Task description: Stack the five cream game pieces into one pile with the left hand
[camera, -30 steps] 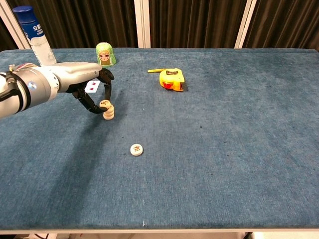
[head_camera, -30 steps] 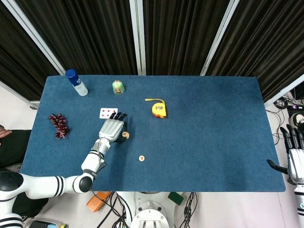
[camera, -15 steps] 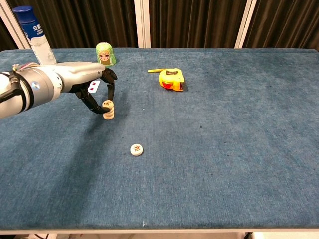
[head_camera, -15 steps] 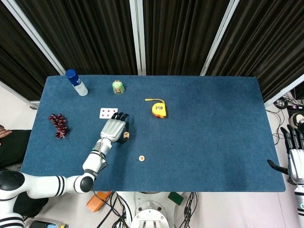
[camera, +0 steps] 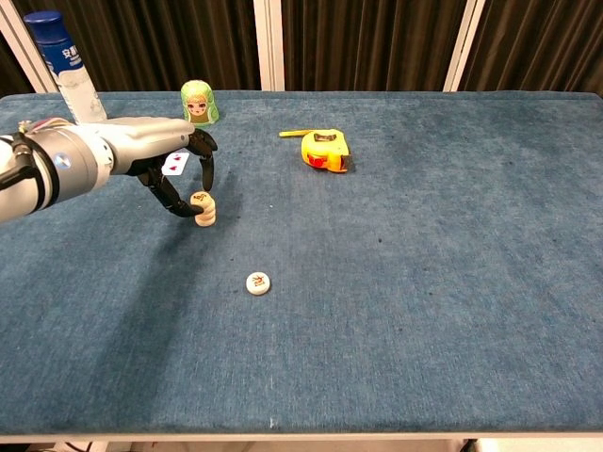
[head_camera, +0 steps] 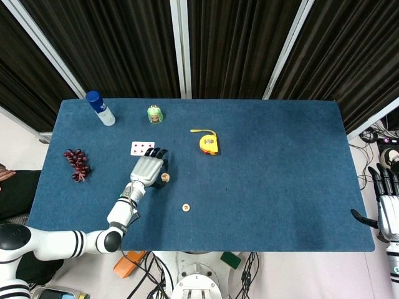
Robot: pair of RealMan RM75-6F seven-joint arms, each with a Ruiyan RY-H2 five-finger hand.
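Note:
A short pile of cream game pieces (camera: 202, 210) stands on the blue table left of centre, also seen in the head view as the pile (head_camera: 164, 177). My left hand (camera: 168, 158) arches over it, dark fingers (camera: 208, 169) spread on either side of the top piece, with a small gap showing. In the head view the left hand (head_camera: 148, 169) lies just left of the pile. One loose cream piece (camera: 257, 282) lies flat nearer the front edge, the same piece (head_camera: 186, 207) in the head view. My right hand (head_camera: 386, 200) hangs off the table's right edge, fingers apart, holding nothing.
A playing card (head_camera: 141, 148) lies just behind the left hand. A green doll (camera: 198, 103) and a blue-capped bottle (camera: 64, 64) stand at the back left. A yellow tape measure (camera: 324, 151) sits at back centre. Dark grapes (head_camera: 77, 163) lie at the far left.
The left hand set the tilted piece it held flat on top of the pile, then its fingers eased away slightly. The right hand has not moved.

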